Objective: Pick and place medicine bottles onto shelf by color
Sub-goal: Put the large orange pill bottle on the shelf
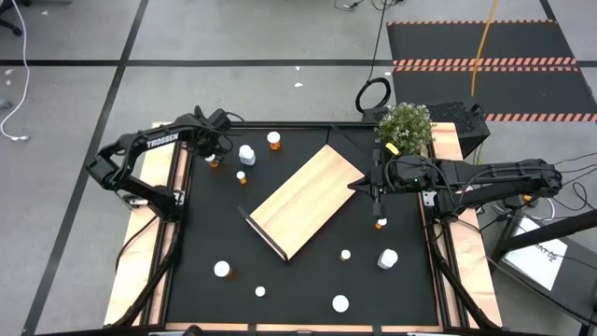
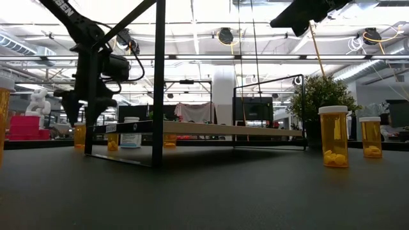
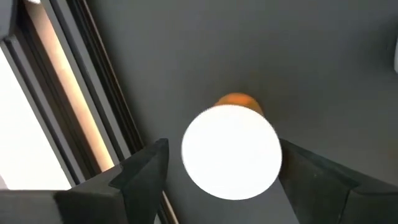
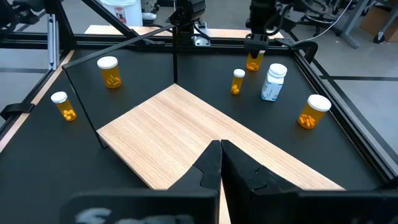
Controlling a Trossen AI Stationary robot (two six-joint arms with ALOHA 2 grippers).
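Currently I have the left arm folded at the table's left edge, elbow out, forearm reaching toward the far-left corner of the mat. Its left gripper (image 1: 214, 155) points straight down over an orange bottle (image 3: 231, 151) with a white cap; from the wrist camera I see the fingers (image 3: 142, 169) spread either side of the cap, a gap showing only on the left side, not touching. A white bottle (image 1: 247, 154) stands just beside that spot, with a small orange one (image 1: 241, 177) near it and another orange bottle (image 1: 273, 140) farther back.

Mid-table, the shelf (image 1: 306, 199) lies diagonally, dark lip at its near-left end, nothing on it.

On the right, I see the right arm stretched almost straight in from the table's right side, level over the mat. The right gripper (image 1: 362, 184) hangs over the shelf's far-right corner, fingers (image 4: 235, 163) pressed together, holding nothing. An orange bottle (image 1: 380, 222) stands just beside it; more white-capped bottles (image 1: 387, 259) are scattered along the near side.
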